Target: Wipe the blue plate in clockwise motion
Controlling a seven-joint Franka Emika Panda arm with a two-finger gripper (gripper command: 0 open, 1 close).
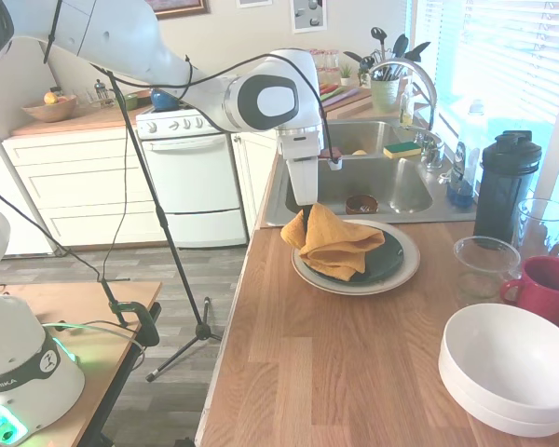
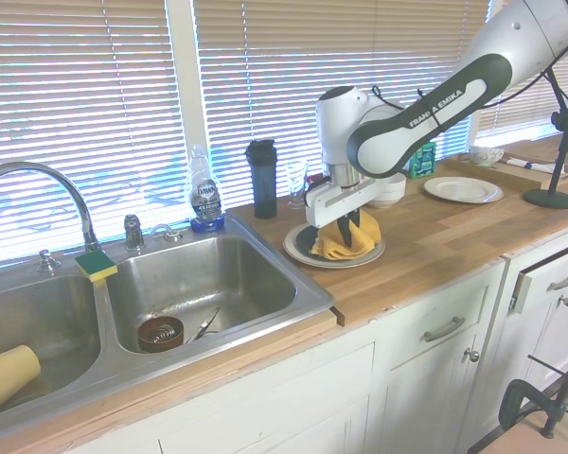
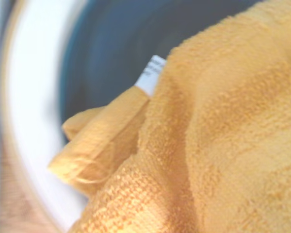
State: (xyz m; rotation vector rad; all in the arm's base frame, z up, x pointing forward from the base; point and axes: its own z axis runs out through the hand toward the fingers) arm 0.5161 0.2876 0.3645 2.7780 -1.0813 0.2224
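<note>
"FRANKA EMIKA" printed along arm [image 2: 442, 95]; partly again on base [image 1: 9, 377]. "Dawn" on soap bottle [image 2: 205, 194]. Towel tag [image 3: 151, 75] print unreadable.
</note>
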